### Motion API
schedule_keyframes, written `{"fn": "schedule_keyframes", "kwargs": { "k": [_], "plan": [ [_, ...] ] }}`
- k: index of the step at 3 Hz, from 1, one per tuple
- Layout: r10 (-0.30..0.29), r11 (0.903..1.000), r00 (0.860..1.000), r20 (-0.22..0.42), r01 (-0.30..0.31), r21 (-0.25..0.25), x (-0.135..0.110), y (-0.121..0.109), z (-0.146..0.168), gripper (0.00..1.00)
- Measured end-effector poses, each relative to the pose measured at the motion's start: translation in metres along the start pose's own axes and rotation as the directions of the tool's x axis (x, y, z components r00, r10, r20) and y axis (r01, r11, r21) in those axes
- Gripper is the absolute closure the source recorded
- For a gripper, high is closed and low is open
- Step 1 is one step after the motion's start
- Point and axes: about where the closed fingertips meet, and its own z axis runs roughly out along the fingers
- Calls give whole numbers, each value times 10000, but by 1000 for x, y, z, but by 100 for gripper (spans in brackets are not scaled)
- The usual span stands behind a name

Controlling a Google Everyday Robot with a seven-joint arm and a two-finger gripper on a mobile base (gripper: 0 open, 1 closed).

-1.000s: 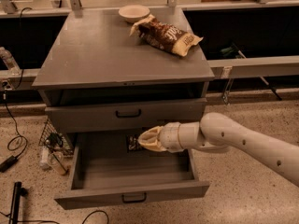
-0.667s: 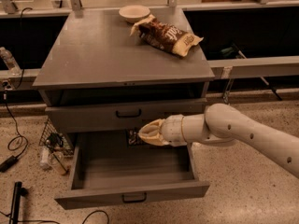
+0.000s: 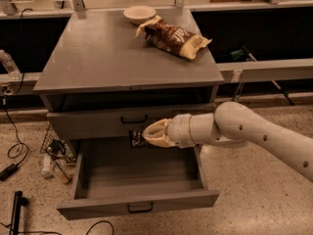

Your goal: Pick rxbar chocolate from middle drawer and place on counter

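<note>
The grey worktop [image 3: 107, 58] carries a snack bag [image 3: 173, 37] and a small bowl [image 3: 139, 13] near its back edge. I judge the front half is the place to land the bar. Below, the middle drawer [image 3: 139, 177] stands pulled well out, so I can reach in from the right. My arm [image 3: 254, 133] crosses the drawer's back right corner. The gripper [image 3: 146, 132] sits just under the upper drawer front, jaws pinched on the rxbar chocolate [image 3: 136, 140], which hangs dark at their tip, above the drawer floor.
</note>
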Motion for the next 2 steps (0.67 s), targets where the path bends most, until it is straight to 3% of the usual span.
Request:
{"fn": "schedule_keyframes", "kwargs": {
  "k": [2],
  "plan": [
    [-757, 9957, 9971, -39, 753, -545, -98, -19, -20, 100]
  ]
}}
